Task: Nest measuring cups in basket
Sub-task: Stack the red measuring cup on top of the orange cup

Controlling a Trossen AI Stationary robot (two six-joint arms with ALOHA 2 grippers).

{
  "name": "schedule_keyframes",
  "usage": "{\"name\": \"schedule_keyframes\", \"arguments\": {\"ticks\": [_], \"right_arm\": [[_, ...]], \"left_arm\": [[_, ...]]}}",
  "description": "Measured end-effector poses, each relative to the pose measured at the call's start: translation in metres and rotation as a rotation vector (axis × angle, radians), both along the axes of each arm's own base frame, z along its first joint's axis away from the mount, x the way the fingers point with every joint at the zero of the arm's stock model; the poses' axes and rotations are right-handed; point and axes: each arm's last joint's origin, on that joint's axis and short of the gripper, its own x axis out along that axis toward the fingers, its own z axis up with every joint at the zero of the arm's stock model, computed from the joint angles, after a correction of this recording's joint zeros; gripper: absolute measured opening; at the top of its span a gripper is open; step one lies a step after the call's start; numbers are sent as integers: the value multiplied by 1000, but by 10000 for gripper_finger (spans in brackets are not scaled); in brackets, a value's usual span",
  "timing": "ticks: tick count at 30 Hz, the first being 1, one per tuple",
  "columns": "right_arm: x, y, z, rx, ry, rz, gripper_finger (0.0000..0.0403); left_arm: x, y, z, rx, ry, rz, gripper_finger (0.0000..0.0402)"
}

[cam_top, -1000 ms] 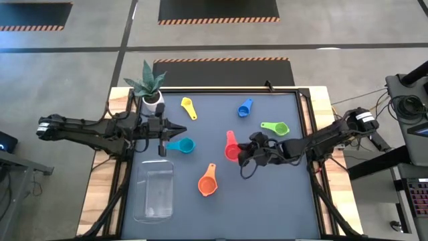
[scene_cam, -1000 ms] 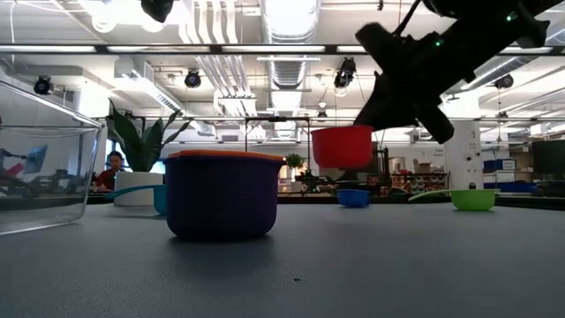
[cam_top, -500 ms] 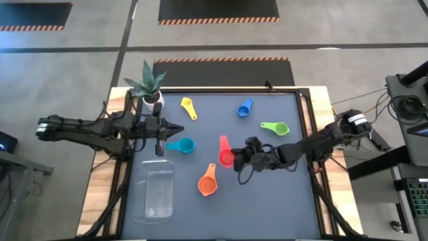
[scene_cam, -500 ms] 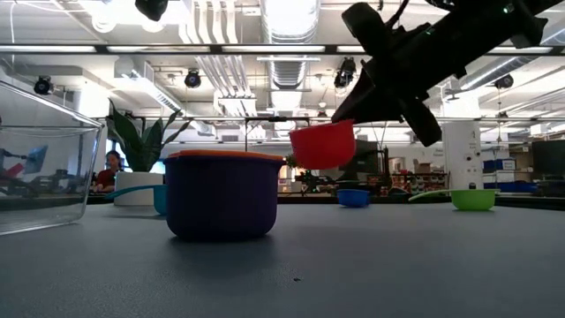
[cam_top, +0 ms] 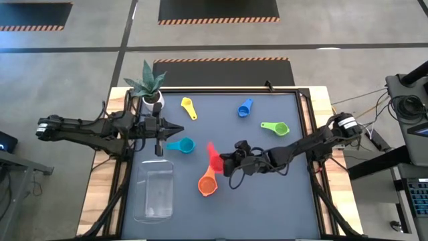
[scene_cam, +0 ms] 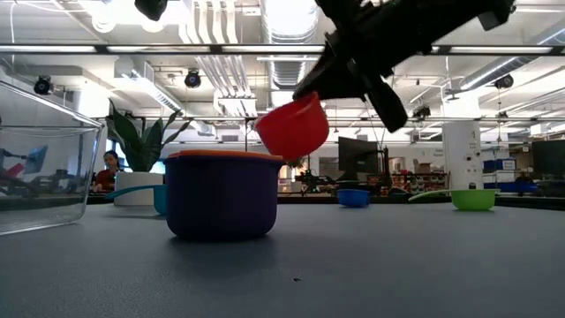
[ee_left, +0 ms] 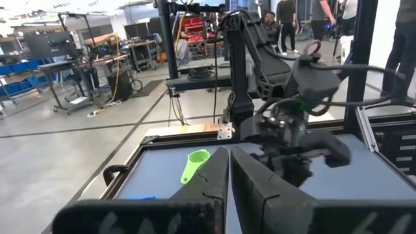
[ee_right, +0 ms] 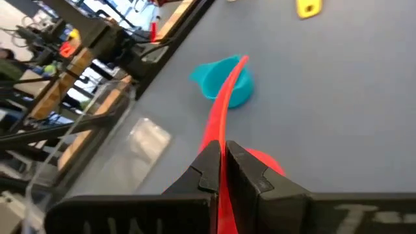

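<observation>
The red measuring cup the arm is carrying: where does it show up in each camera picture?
High view: red cup mid-table, above the orange cup.
Low view: red cup hangs just above the orange-rimmed cup.
Left wrist view: not visible.
Right wrist view: its handle runs out between the fingers.
Shared landmark: teal cup.

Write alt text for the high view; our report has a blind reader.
The right tool, shut on a small red plastic measuring cup, holds it beside the orange plastic cup mid-table. The left tool, shut and empty, waits near the teal cup, above the clear rectangular plastic basket. Yellow, blue and green cups lie scattered.
</observation>
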Motion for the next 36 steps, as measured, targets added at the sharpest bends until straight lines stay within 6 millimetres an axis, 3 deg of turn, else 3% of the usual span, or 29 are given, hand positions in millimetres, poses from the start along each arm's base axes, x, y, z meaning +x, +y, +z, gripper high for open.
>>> {"name": "schedule_keyframes", "arguments": {"ticks": [8,12,19,23,29,36], "right_arm": [[31,17,4,1,1,86,8],[36,18,9,-35,40,98,8],[14,4,25,-38,373,183,8],[-2,-11,15,-40,551,157,17],[-5,-25,-3,116,591,71,95],[-1,-24,-13,149,556,51,204]], "left_arm": [[0,-3,0,-8,-3,-17,0],[-1,-5,1,-8,-6,-32,0],[-3,-7,2,-9,-15,-45,0],[-3,-7,3,-9,-23,-44,0],[-3,-7,3,-9,-21,-44,0],[-2,-7,2,-8,-17,-44,0]]}}
